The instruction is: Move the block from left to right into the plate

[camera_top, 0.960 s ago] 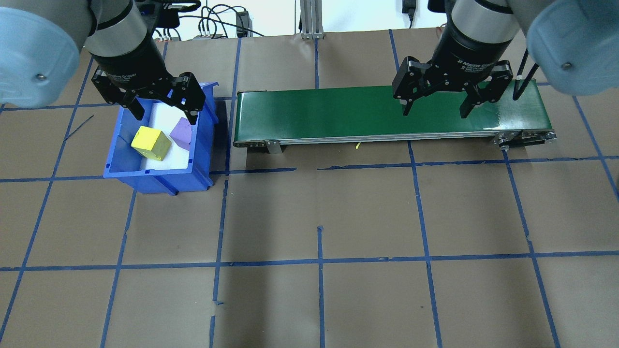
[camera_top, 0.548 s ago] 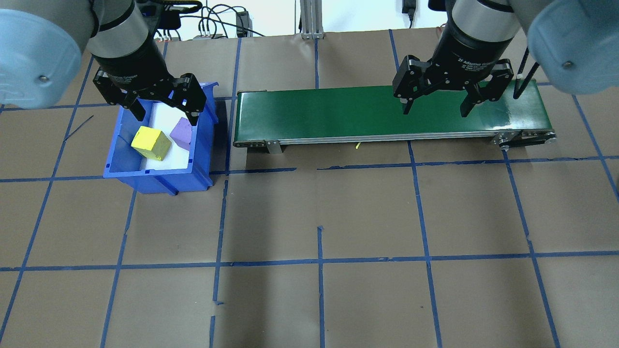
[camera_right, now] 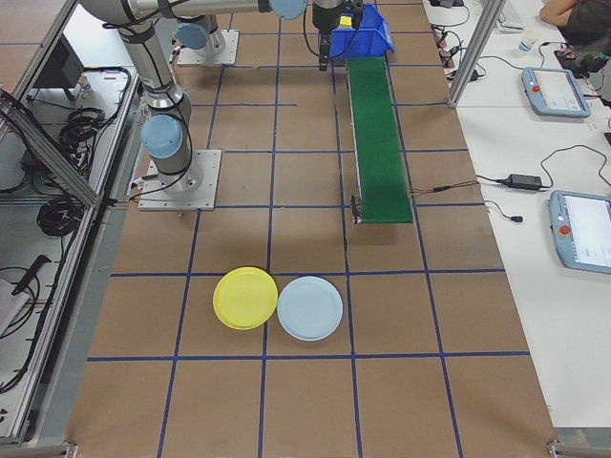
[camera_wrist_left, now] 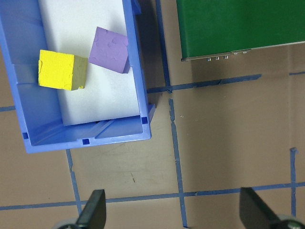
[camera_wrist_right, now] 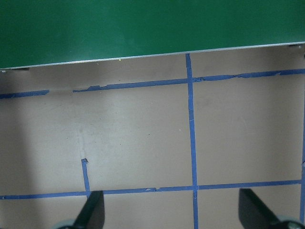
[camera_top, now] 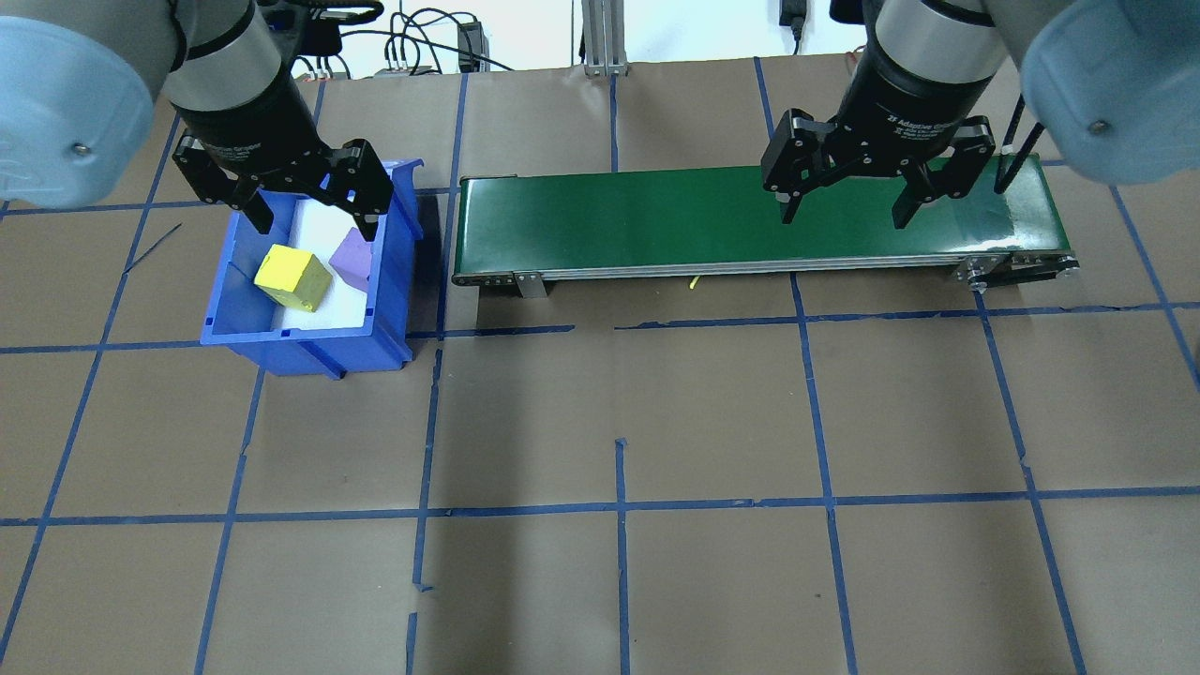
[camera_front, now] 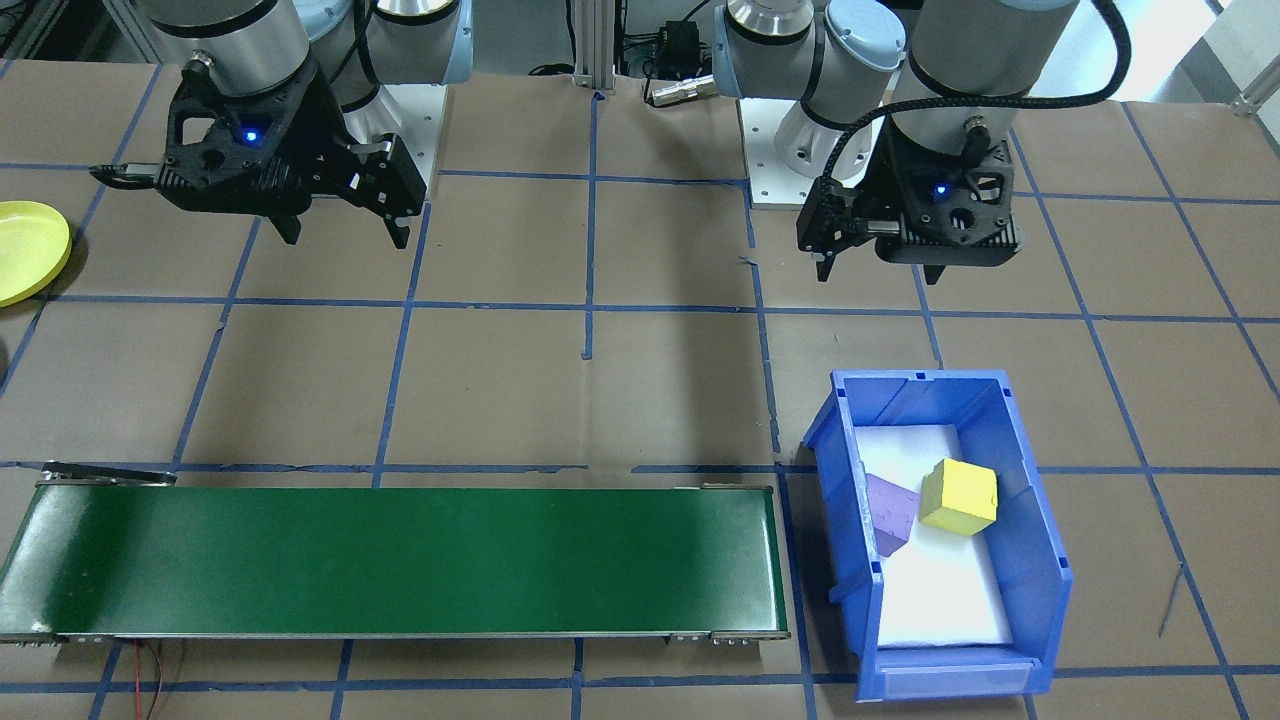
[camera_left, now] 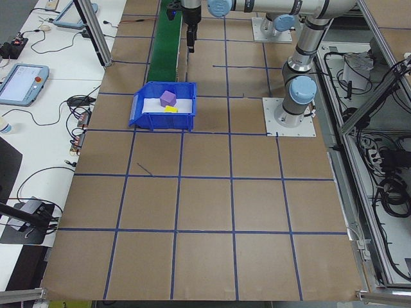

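Two blocks lie on a white pad in a blue bin (camera_top: 305, 349): a yellow block (camera_top: 292, 278) and a purple block (camera_top: 354, 253) beside it. In the left wrist view the yellow block (camera_wrist_left: 61, 70) and the purple block (camera_wrist_left: 110, 48) sit at the upper left. My left gripper (camera_top: 316, 228) hangs open above the bin's far end, holding nothing. Over the table beside the green conveyor belt (camera_top: 731, 220) my right gripper (camera_top: 846, 219) is open and empty. The yellow plate (camera_right: 245, 298) rests on the table beyond the belt's right end, and its edge (camera_front: 25, 250) shows in the front-facing view.
A light blue plate (camera_right: 309, 307) lies against the yellow one. The conveyor runs from beside the bin toward the robot's right. Brown paper with a blue tape grid (camera_top: 619, 506) covers the table. Tablets and cables lie on side benches (camera_right: 563, 95).
My left gripper has barely moved above the bin. The right gripper and both blocks have stayed put.
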You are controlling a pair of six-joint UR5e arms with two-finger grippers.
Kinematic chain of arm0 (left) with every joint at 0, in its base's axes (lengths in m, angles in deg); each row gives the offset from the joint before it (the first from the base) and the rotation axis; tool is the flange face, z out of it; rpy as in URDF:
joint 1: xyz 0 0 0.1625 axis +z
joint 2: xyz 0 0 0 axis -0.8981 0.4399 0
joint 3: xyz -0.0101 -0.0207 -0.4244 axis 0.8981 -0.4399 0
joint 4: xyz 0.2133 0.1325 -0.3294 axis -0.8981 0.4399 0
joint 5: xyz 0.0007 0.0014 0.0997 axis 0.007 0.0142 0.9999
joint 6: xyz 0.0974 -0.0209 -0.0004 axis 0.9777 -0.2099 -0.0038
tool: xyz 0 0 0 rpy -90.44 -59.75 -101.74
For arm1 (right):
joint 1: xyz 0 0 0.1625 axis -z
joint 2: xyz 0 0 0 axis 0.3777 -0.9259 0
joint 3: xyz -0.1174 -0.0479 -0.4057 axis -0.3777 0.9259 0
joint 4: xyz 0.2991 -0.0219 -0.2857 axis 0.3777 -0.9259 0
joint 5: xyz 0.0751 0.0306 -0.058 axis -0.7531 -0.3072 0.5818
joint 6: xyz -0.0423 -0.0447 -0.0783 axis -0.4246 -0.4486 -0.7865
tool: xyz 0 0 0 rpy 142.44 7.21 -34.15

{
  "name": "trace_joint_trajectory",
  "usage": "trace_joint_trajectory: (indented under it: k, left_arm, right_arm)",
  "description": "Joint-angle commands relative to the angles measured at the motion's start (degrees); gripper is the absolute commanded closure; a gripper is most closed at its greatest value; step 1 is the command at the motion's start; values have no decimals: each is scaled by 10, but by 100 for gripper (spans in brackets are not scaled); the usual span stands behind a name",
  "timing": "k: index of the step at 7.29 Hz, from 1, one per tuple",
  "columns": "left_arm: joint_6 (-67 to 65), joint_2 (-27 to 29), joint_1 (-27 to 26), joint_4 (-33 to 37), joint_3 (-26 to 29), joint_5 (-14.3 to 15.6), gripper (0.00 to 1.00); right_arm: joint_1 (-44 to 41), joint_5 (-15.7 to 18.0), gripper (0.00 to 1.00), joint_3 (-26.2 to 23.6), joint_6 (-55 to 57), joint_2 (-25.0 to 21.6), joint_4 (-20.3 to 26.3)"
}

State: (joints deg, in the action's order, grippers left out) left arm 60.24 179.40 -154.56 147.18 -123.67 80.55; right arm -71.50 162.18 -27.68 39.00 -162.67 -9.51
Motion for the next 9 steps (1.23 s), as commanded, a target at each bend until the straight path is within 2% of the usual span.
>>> trace_joint_trajectory:
  k: [1, 2, 5, 9]
  left_arm:
    - [-83, 14, 51, -8, -6, 0, 0]
    - [-161, 34, 71, -14, -6, -2, 0]
    - [-395, 90, 79, -89, -19, -8, 0]
    - [-676, 159, 105, -264, -38, -15, 0]
  right_arm:
    - [0, 0, 0, 0, 0, 0, -1]
    - [0, 0, 0, 0, 1, -1, 0]
    - [0, 0, 0, 0, 0, 0, -1]
    - [0, 0, 0, 0, 0, -1, 0]
